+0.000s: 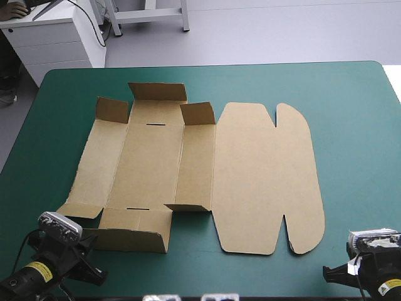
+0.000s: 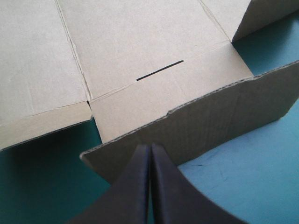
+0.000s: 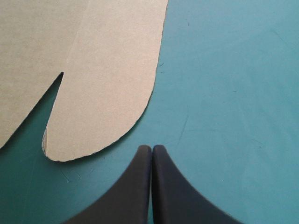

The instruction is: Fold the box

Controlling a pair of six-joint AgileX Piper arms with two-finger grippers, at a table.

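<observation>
Matt board box (image 1: 250,175) — corrugated, smooth cover (image 1: 357,138)

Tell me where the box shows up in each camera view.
High view: the box lies mid-table, some flaps raised, its lid flat on the right side.
Left wrist view: its near flap stands just ahead of the shut left tool.
Right wrist view: its rounded lid corner lies ahead of the shut right tool, not touching.
Shared landmark: the teal-green cover, around the box in all three.

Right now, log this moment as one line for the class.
box: flat, end flaps part-raised | left fingers: shut, empty, by near flap | right fingers: shut, empty, over cover beside lid | walls: not yet raised
</observation>
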